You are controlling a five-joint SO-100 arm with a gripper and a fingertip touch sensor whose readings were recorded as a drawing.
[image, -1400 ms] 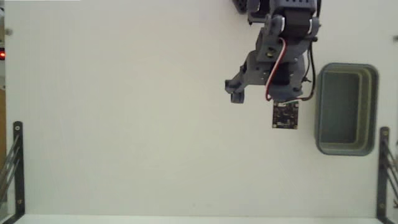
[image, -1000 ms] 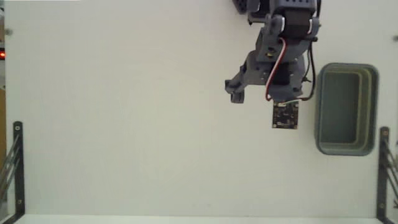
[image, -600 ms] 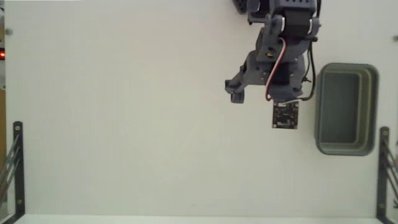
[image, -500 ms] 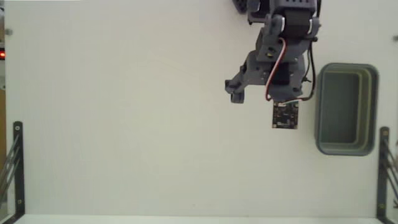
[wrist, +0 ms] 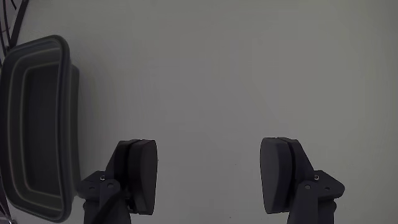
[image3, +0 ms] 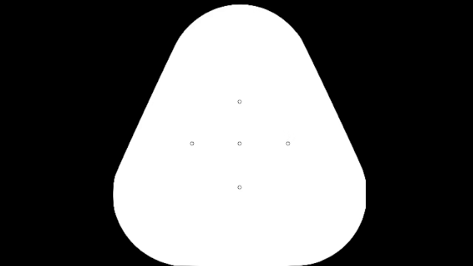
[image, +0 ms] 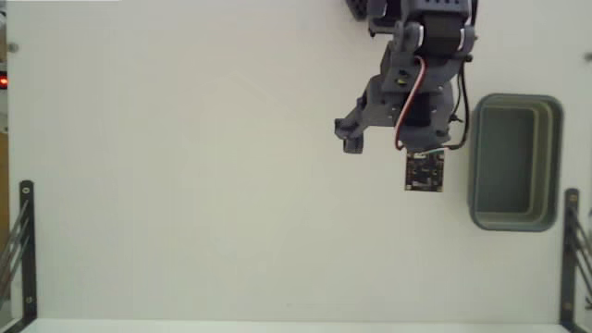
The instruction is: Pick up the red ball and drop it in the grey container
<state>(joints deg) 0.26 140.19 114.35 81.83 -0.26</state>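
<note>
The red ball shows in neither view. The grey container (image: 514, 162) lies at the table's right side in the fixed view, its hollow showing only bare grey floor. In the wrist view the same container (wrist: 37, 124) sits at the left edge. My gripper (wrist: 208, 148) is open, its two dark fingers wide apart over bare white table with nothing between them. The left finger stands a short way right of the container's rim. In the fixed view the arm (image: 421, 74) reaches down from the top edge, just left of the container.
The wrist camera's small circuit board (image: 424, 171) hangs at the arm's lower end. Black metal brackets stand at the lower left (image: 26, 240) and lower right (image: 569, 250) table edges. White table surface stretches left of the arm.
</note>
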